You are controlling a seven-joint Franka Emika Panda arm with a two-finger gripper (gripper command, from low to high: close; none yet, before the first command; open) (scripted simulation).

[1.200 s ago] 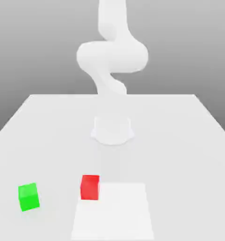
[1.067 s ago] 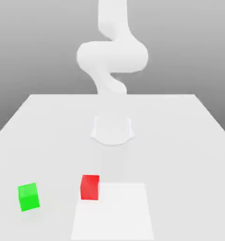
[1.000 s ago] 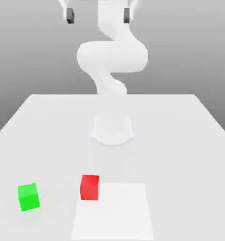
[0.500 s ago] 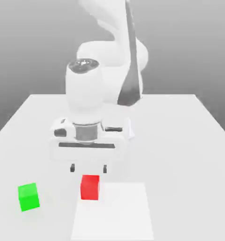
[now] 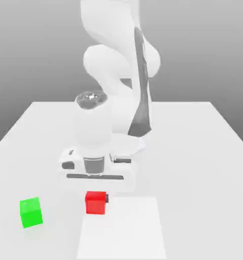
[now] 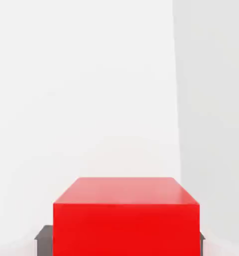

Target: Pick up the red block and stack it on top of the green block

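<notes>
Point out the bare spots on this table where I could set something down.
Bare table lies between the green block and the white square, and from the square to the table's edge on the exterior view's right. It is crowded at the red block, with the tool around it.

Smooth, plastic-looking red block [image 5: 96, 203] and green block [image 5: 31, 212]; glossy dark cap [image 5: 91, 99] on smooth white arm [image 5: 93, 127].

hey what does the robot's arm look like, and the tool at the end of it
The arm is glossy white with rounded, tube-like segments, a dark gray strip along one link and a dark cap on top of the wrist. The tool has a wide, white, boxy body with a thin black slot across it and dark gray fingertips.
</notes>
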